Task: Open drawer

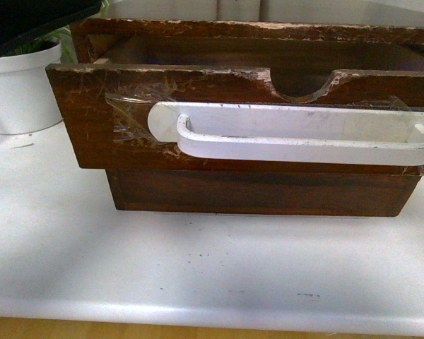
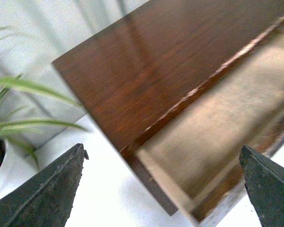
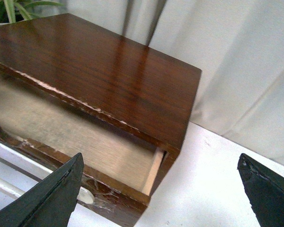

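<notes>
Standing pulled out: scratched drawer (image 1: 120,120), white handle (image 1: 297,138).

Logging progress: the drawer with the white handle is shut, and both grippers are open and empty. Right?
No: the drawer is pulled out, its inside showing in the right wrist view. The left gripper and right gripper are open and empty.

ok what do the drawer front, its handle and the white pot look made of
Drawer front: dark stained wood, with visible grain and pale scratches. Handle: smooth white, probably plastic, scuffed; clear wrinkled tape holds it. Pot: smooth matte white, plastic or ceramic, cannot tell.
</notes>
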